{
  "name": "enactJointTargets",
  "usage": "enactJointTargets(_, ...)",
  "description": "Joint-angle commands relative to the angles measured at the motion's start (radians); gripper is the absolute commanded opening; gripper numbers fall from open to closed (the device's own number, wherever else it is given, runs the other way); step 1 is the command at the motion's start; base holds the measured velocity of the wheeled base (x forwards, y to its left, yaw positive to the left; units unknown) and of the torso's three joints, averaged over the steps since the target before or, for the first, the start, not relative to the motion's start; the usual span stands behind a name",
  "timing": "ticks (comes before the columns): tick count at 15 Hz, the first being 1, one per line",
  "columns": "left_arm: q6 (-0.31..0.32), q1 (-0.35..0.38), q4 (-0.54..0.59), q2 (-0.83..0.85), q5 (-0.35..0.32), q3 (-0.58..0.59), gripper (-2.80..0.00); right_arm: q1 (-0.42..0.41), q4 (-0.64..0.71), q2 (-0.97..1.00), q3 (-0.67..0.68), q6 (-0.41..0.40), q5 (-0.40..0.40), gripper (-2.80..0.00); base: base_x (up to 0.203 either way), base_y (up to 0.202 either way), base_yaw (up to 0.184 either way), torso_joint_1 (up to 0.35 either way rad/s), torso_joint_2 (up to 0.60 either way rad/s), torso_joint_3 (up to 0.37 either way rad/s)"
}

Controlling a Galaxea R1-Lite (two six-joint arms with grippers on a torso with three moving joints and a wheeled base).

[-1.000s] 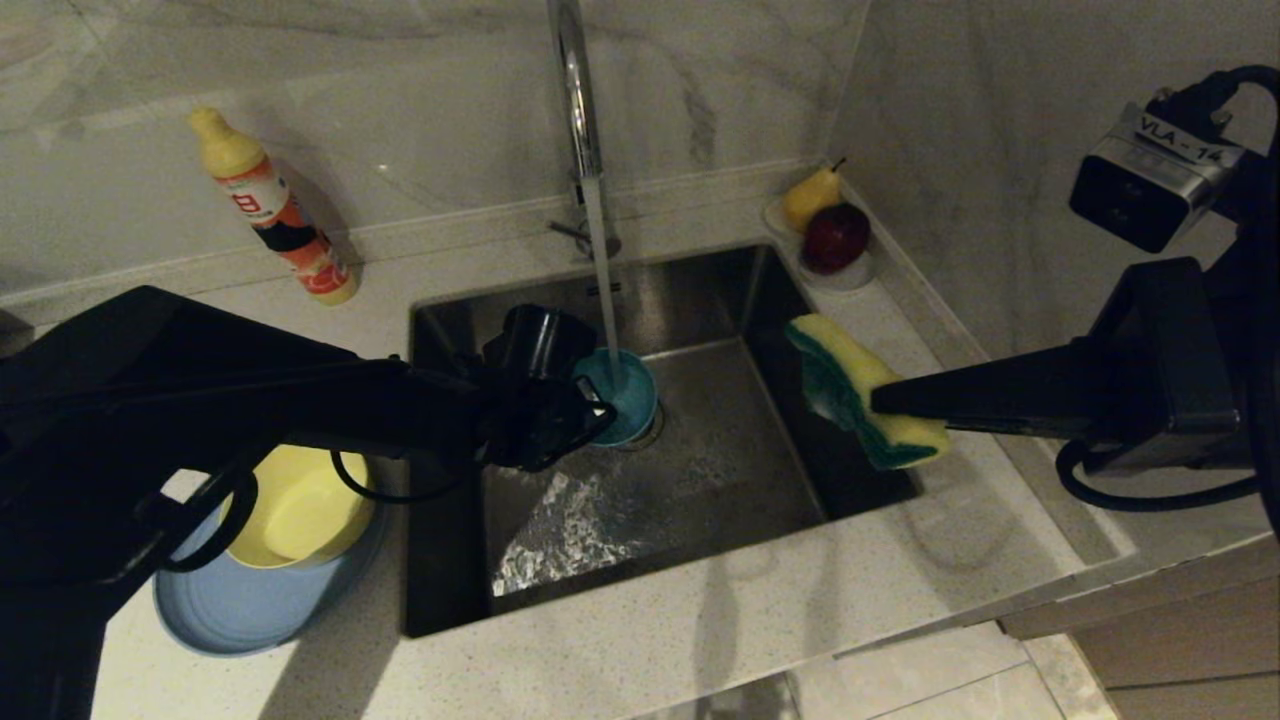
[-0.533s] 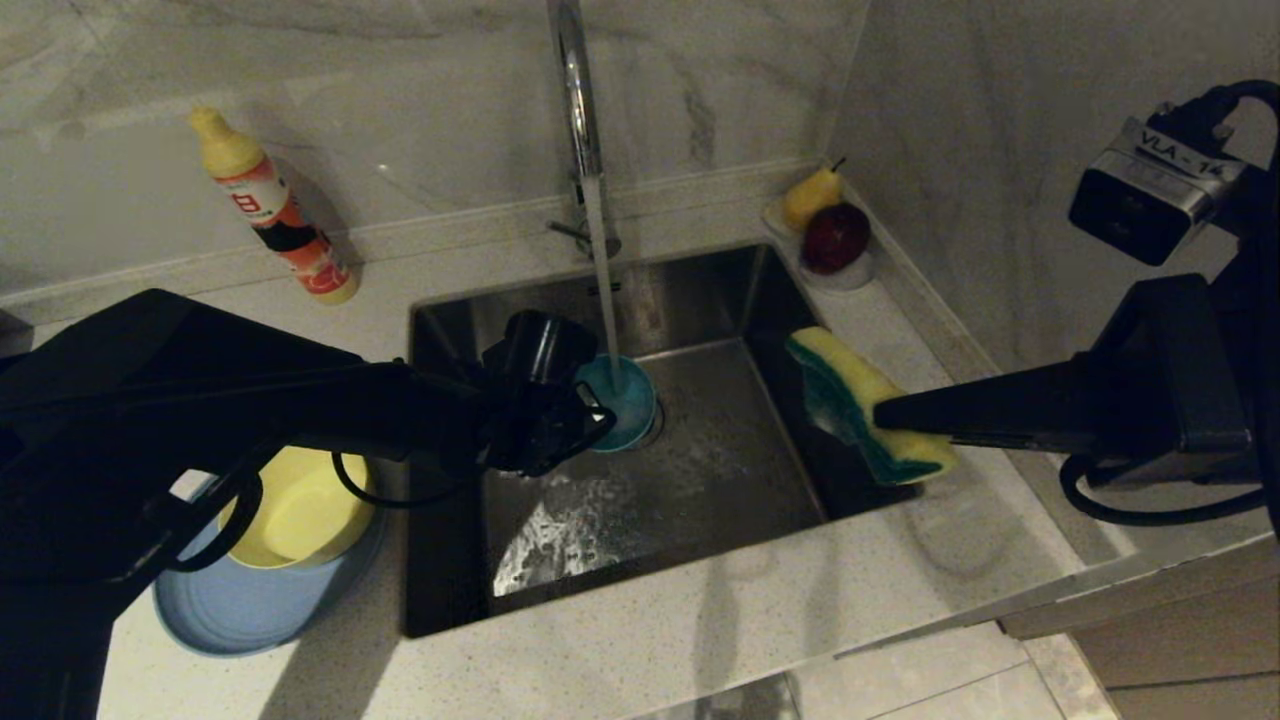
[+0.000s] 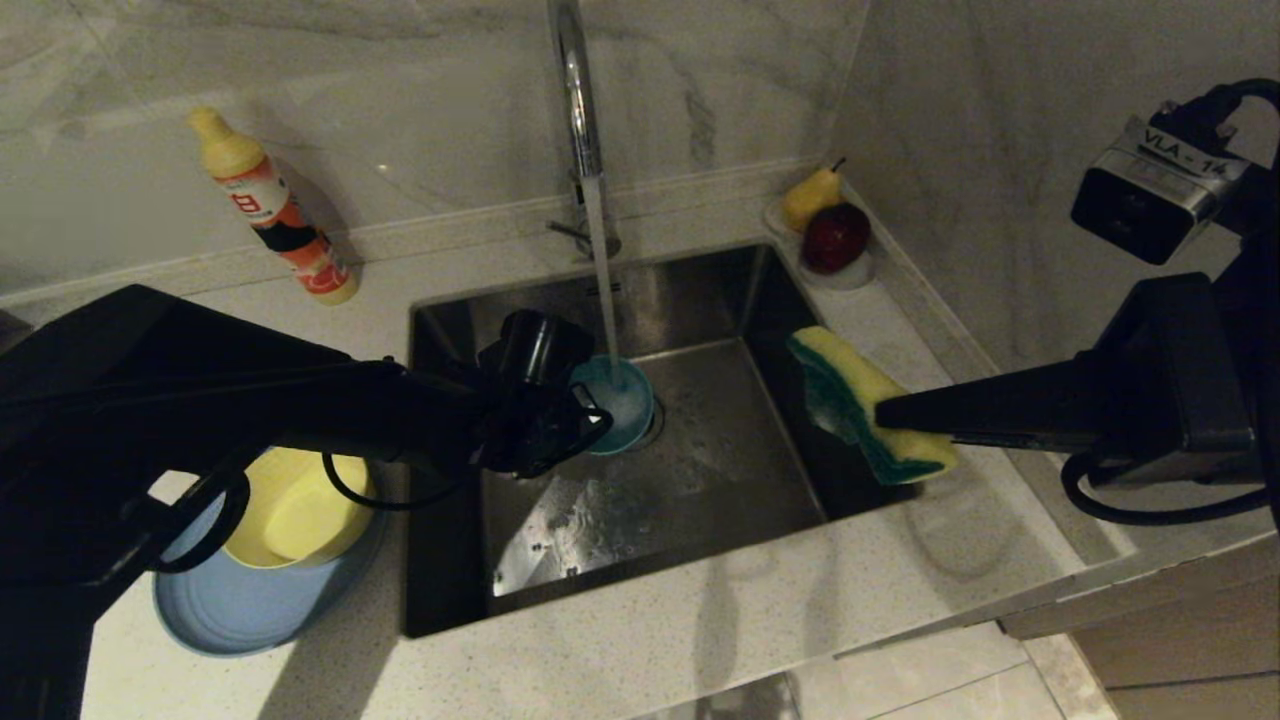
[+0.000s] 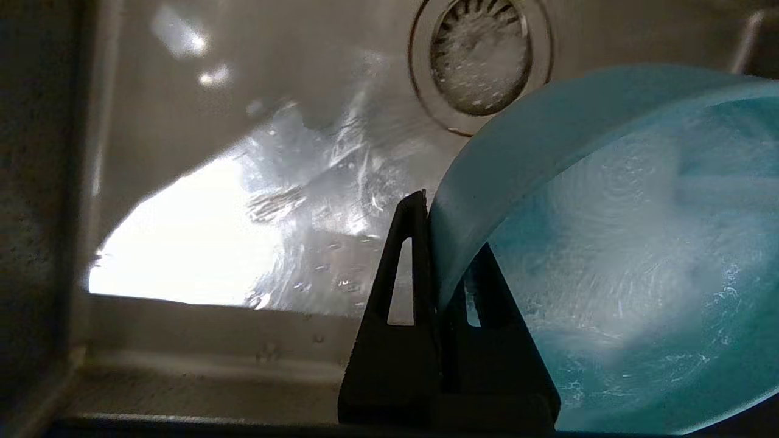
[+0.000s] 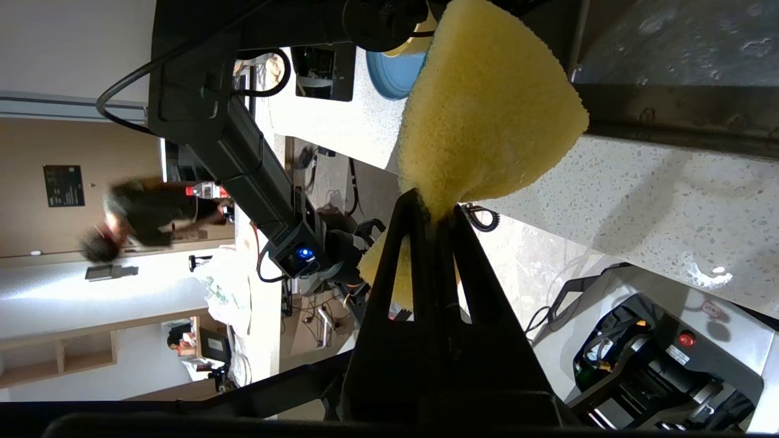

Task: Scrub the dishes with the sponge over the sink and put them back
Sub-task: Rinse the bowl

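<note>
Speckled counter (image 3: 700,620), marble walls; left gripper (image 4: 447,243) pinches teal bowl (image 4: 608,243) over sink (image 3: 700,480); right gripper (image 5: 435,213) clamps sponge (image 3: 860,400); room apparently dim.

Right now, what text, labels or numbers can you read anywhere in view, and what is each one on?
"VLA - 14": white tag on the camera block on the right arm.
"8": large red figure on the white part of the soap bottle's label; the smaller print there is too small to read.
Dark wall sign, right wrist view: unreadable.

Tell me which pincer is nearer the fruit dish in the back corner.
Right. The right pincer, shut on the sponge, hangs by the sink's right edge, below the fruit dish. The left pincer grips the teal bowl mid-sink, farther off.
</note>
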Motion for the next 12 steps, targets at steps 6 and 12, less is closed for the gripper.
enactJointTargets(6, -0.031, 0.000, 0.057, -0.003, -0.007, -0.001, -2.80, 0.001, 0.003, 0.005, 0.003, 0.003, 0.003, -2.80, 0.000, 0.000, 0.000, 0.000, 0.00, 0.000)
enactJointTargets(12, -0.024, 0.000, 0.141, -0.095, 0.002, 0.016, -2.80, 0.002, 0.001, 0.012, 0.008, 0.004, 0.003, -2.80, 0.000, 0.000, 0.000, 0.000, 0.00, 0.000)
